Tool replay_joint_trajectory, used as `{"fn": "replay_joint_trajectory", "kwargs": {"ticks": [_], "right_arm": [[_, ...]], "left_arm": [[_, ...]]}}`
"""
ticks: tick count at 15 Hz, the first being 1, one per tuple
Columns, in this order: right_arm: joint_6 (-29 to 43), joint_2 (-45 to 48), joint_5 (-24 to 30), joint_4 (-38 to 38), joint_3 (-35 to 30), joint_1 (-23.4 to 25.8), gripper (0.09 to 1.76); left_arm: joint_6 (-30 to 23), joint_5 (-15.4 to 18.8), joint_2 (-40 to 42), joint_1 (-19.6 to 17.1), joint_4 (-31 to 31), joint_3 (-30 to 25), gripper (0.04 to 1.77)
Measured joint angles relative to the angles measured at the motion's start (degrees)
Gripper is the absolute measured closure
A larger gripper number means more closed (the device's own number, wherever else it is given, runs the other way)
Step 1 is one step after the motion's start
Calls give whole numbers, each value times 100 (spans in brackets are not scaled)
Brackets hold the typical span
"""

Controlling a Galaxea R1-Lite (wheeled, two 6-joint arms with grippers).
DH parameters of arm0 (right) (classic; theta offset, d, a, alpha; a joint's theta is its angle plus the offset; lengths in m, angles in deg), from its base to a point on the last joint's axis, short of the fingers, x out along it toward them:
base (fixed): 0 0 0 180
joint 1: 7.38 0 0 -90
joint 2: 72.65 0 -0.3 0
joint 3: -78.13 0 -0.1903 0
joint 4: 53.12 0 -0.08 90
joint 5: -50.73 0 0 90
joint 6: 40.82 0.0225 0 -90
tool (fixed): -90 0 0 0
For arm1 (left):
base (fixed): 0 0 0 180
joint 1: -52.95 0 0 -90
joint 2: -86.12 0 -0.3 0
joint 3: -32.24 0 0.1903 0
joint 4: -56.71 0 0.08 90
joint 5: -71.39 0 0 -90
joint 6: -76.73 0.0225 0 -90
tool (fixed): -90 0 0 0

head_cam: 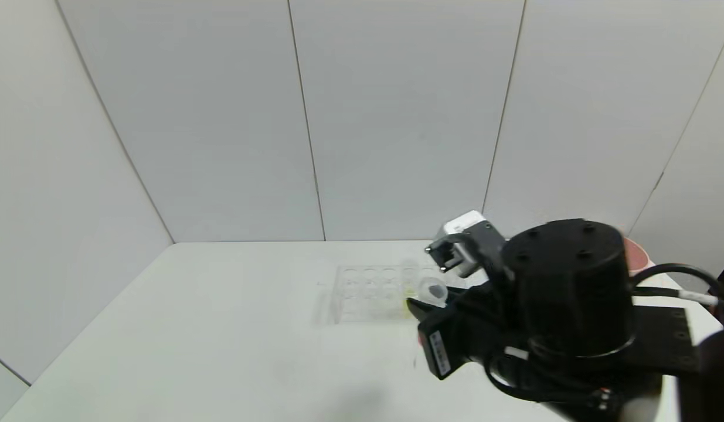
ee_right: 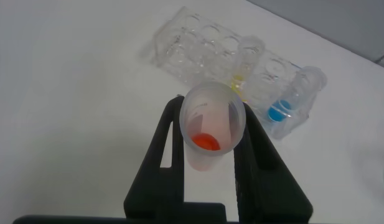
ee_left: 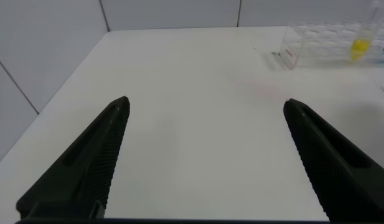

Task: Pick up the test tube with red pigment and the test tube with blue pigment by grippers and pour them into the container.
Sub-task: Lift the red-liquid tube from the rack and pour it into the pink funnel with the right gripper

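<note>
With the right gripper (ee_right: 209, 146) clamped on the red-pigment test tube (ee_right: 211, 127), it needed carrying upright toward the beaker, while the left gripper (ee_left: 204, 155) hung open.

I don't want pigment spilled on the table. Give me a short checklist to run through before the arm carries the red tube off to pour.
1. Grip: right gripper shut on the red tube, a finger on each side: ok.
2. Tube clear of the rack: ok.
3. Tube upright, red liquid at its bottom: ok.
4. Blue tube standing in the rack, yellow tube beside it: ok.
5. Beaker's place: its edge just in view at the right of the right wrist view: ok.
6. Left gripper open over bare table, away from the rack: ok.
</note>
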Motion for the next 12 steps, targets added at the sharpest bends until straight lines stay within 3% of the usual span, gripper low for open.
{"fn": "replay_joint_trajectory", "kwargs": {"ticks": [4, 8, 12], "right_arm": [[-453, 1308, 935, -736, -677, 1164, 133], [-820, 2208, 2219, -1609, -775, 2938, 133], [-1545, 2595, 3702, -1797, -814, 4797, 133]], "left_arm": [[0, 0, 0, 0, 2, 0, 5], [-2, 0, 0, 0, 0, 0, 5], [0, 0, 0, 0, 2, 0, 5]]}}
